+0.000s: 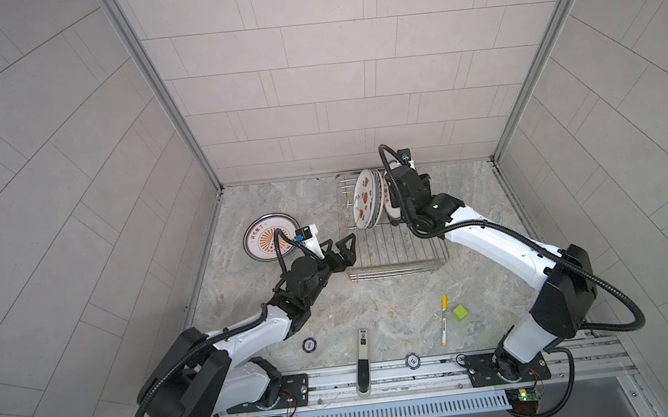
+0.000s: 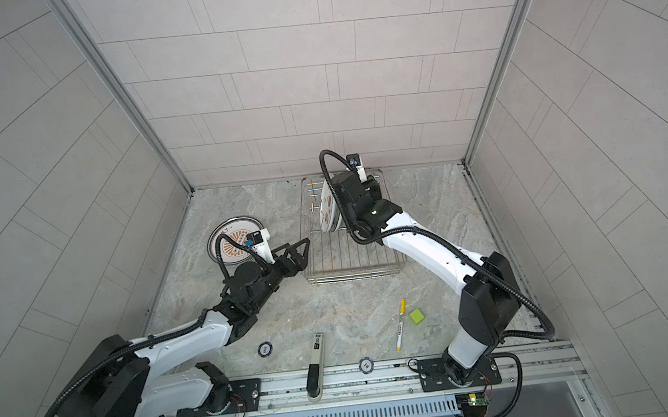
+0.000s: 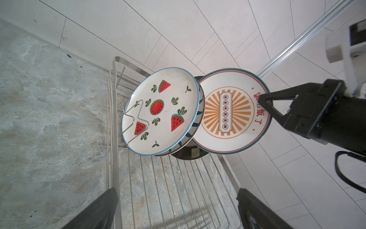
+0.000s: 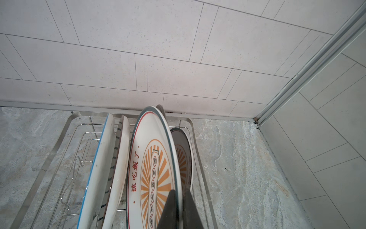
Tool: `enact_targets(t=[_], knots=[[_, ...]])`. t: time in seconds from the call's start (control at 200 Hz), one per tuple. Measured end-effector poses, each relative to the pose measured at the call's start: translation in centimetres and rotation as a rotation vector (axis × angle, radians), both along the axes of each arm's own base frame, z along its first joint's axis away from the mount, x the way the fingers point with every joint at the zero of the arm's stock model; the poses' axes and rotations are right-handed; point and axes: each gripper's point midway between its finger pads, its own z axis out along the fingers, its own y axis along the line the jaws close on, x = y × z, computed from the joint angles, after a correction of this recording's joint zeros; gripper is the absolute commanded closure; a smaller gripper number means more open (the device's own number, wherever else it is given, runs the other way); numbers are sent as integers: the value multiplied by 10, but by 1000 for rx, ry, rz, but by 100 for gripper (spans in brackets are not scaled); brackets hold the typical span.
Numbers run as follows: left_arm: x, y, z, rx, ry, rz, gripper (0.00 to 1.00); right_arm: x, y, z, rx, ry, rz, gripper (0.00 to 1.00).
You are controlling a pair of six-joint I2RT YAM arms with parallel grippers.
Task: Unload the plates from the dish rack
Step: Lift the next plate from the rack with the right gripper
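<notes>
The chrome dish rack [image 1: 395,253] [image 2: 354,260] [image 3: 158,188] [image 4: 68,128] stands at the back of the table. Several plates stand upright at its far end. The watermelon plate [image 1: 366,204] [image 3: 160,111] faces my left gripper, with a navy-striped plate [image 4: 118,158] right behind it. My right gripper [image 4: 179,198] is shut on the rim of an orange sunburst plate [image 3: 227,113] [image 4: 152,168], which sits higher than its neighbours. Another sunburst plate [image 4: 183,154] stands behind it. A further sunburst plate [image 1: 271,242] [image 2: 235,240] lies flat on the table at left. My left gripper [image 1: 339,242] [image 2: 296,244] [image 3: 176,194] hangs open and empty at the rack's near left corner.
Near the front lie a yellow marker [image 1: 444,320], a green cube [image 1: 460,312], two poker chips [image 1: 309,344] [image 1: 412,361] and a black-and-white tool [image 1: 363,353]. Tiled walls close in the back and both sides.
</notes>
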Motion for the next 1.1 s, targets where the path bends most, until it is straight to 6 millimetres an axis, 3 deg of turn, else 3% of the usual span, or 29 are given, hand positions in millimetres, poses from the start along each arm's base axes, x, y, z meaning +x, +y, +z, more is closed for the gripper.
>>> enact_targets(t=[0.53,1.101], knots=[[4,-20,-8,17,-1,-81,0,-55,-22,15,36,-31,38,95],[0,-35,6,-20,-73,-163,0,-87,-29,-1,221,-27,179,97]])
